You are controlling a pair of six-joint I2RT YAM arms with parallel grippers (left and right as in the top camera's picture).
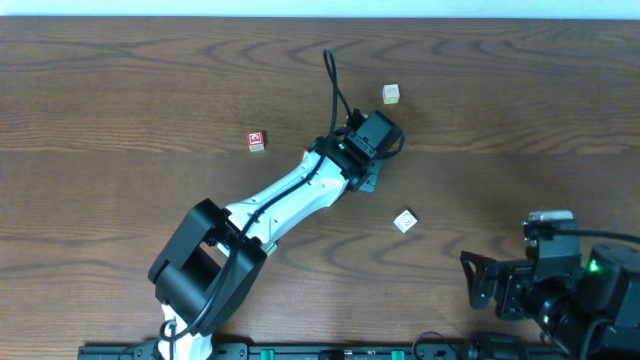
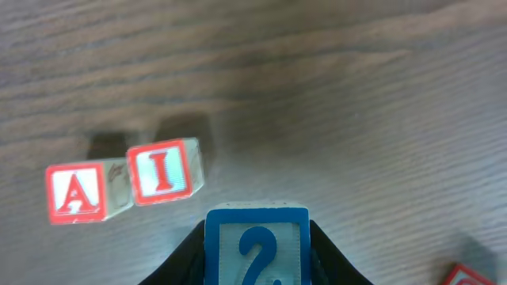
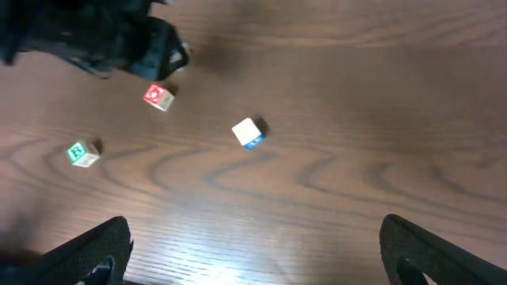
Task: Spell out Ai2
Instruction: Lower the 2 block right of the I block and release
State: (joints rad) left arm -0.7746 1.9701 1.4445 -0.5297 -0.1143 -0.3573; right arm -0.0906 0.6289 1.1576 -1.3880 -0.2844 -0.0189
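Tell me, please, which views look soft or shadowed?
Overhead: evenly lit, sharp. Left wrist: the A cube and I cube cast soft shadows behind them; the near 2 cube looks slightly soft. Right wrist: generally blurry, the other arm at top left most of all.

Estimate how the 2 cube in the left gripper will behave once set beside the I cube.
The 2 cube looks rigid and flat-faced, so it probably will not roll or tip. Being small, it is likely light, so the opening fingers could drag it askew on the smooth table.
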